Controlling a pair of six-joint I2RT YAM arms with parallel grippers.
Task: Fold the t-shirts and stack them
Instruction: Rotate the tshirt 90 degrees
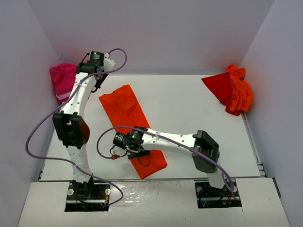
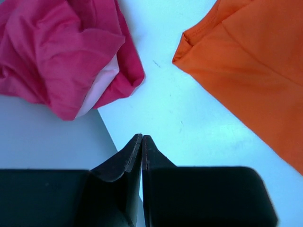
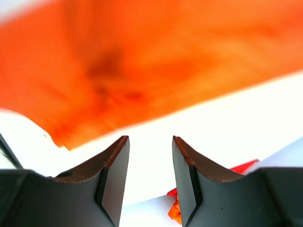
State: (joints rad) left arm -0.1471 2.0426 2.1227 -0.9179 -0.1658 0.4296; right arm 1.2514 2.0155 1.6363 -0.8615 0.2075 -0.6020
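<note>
A white table [image 1: 199, 101] is carrying everything, with pale walls closing it in on three sides. Purple cables [image 1: 32, 142] are looping off both arms. Seen from above, the right arm is reaching across the near end of the orange t-shirt [image 1: 124, 106] and is hiding part of it. A red and orange heap of t-shirts [image 1: 233, 90] is sitting in the far right corner, well apart from both sets of fingers.

The left gripper [image 2: 142, 137] is pressing its fingers [image 2: 124, 158] together tip to tip, gripping nothing, over the table's left edge. The magenta t-shirt [image 2: 57, 52] is lying bunched ahead and to the left of those tips, partly on the grey surface beside the table. A folded corner of the orange t-shirt is lying ahead and to the right. Bare table is separating the tips from both cloths.

The right gripper [image 3: 150, 139] is holding its fingers [image 3: 113, 165] partly apart, with mostly white table showing in the gap. The orange t-shirt is spreading as a blurred band just beyond the tips, not between them. A small orange-red scrap [image 3: 241, 168] is showing under the right-hand finger; what it belongs to is unclear.
</note>
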